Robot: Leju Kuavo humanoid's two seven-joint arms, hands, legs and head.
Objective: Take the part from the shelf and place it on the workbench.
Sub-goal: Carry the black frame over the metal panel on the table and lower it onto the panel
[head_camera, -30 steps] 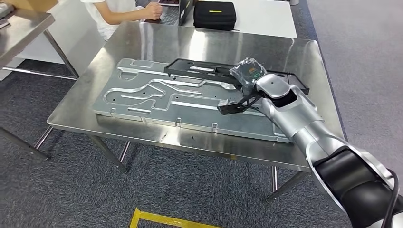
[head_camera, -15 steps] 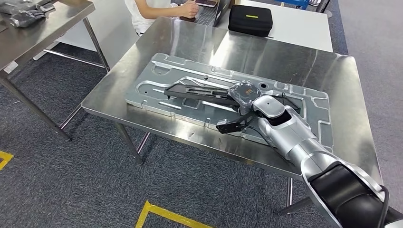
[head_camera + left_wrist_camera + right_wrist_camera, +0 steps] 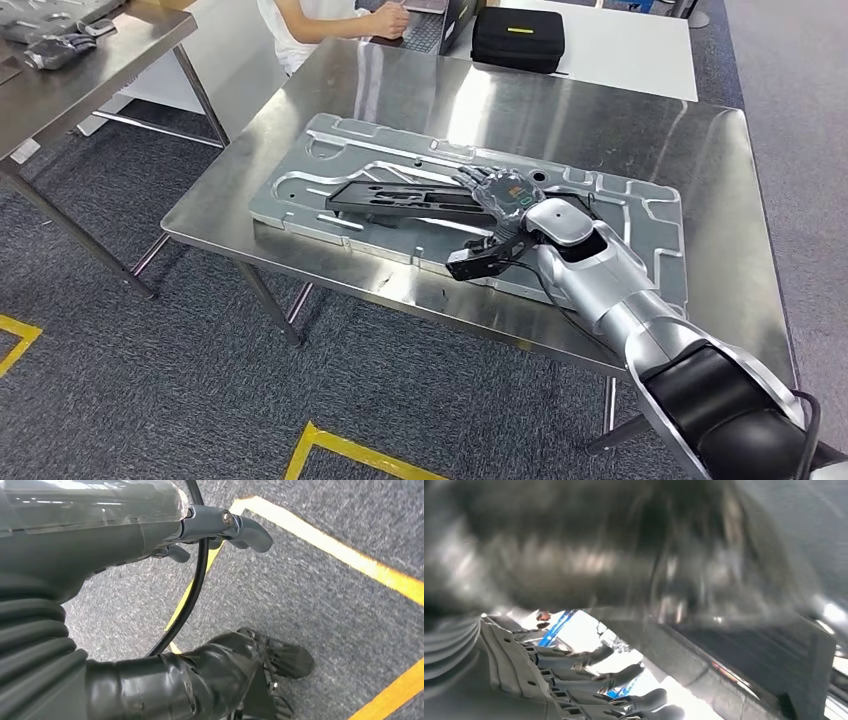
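Note:
A long black frame-like part lies flat on the ribbed metal plate that covers the steel workbench. My right hand sits over the part's middle, its fingers stretched out and apart over it. In the right wrist view these fingers are straight, and bright background shows between them and the blurred dark part. My left hand hangs over the grey carpet and holds nothing.
A black case lies on a white table behind the workbench, where a person sits at a laptop. A second steel table stands at the left. Yellow tape marks the carpet in front.
The camera has shifted, so the whole scene sits differently. The part has come down onto the plate, and my right hand's fingers have gone from curled around it to stretched out.

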